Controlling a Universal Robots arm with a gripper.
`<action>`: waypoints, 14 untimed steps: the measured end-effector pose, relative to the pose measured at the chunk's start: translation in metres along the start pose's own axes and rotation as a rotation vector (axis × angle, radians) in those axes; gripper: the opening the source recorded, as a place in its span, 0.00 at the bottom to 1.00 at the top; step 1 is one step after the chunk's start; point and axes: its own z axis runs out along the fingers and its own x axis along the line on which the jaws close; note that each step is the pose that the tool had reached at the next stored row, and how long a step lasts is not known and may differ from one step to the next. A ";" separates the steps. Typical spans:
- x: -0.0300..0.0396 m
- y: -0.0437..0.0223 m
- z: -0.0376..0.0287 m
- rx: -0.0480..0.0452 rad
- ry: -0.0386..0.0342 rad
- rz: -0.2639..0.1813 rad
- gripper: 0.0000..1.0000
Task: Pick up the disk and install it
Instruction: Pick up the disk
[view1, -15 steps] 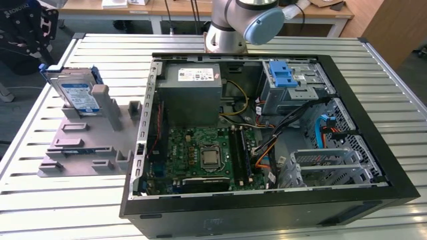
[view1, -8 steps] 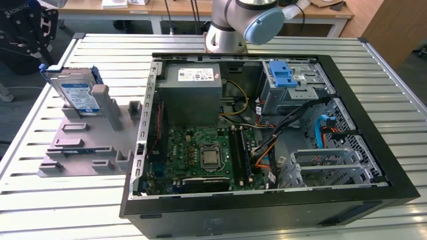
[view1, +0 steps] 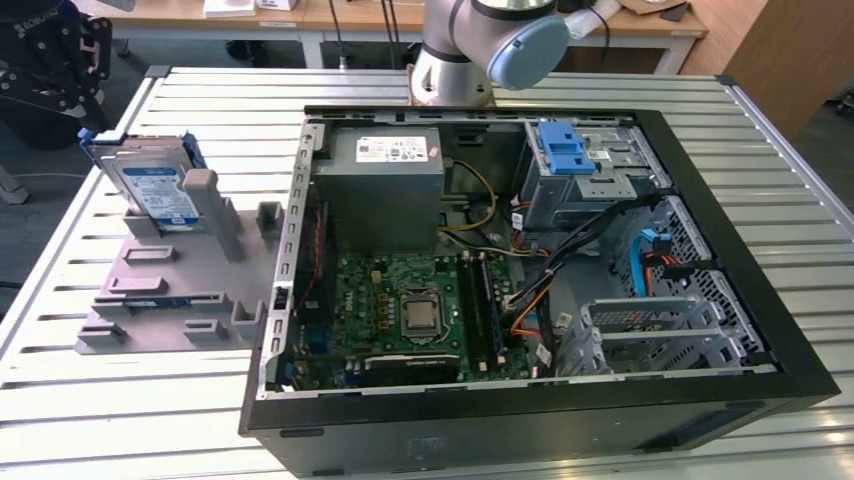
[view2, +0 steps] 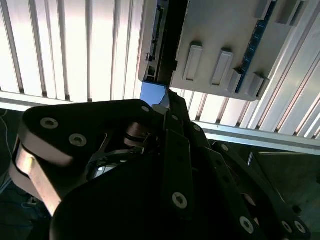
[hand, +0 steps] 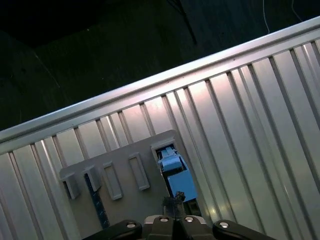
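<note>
While reading from the exterior view's left, meeting first the dark gripper (view1: 70, 98), hanging over the far-left edge of the slatted worktop (view1: 134, 420). Not revealing whether spread or closed. Hovering just beside the disk (view1: 154, 185), with contact impossible to judge. Finding that disk standing on edge in a grey holder (view1: 174, 275), showing its white-and-blue label and blue carrier frame, outside the computer case (view1: 534, 432). In the first wrist view, catching the disk (hand: 177, 180) slotted in the holder (hand: 120, 175) just ahead of the gripper (hand: 173, 204); in the second wrist view, catching its thin edge (view2: 150, 45) and a blue frame corner close to the gripper. Moving right, passing the black computer case, lying open on the worktop just beside the holder. Inside, taking in a grey metal box (view1: 387, 190) with a white sticker, a green motherboard (view1: 387, 290) nearer the camera, orange and blue cables (view1: 531, 300), and, further right, a blue latch (view1: 566, 152) sitting on the drive cage (view1: 594, 185). Behind the case, noting the arm's base (view1: 451, 70) standing on the worktop.
</note>
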 end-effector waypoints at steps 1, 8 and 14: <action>0.0000 0.0000 0.0000 0.0001 0.0000 0.000 0.11; 0.0000 0.0001 0.0000 -0.0001 0.0000 -0.007 0.11; 0.0000 0.0001 0.0000 -0.0001 0.0001 -0.012 0.11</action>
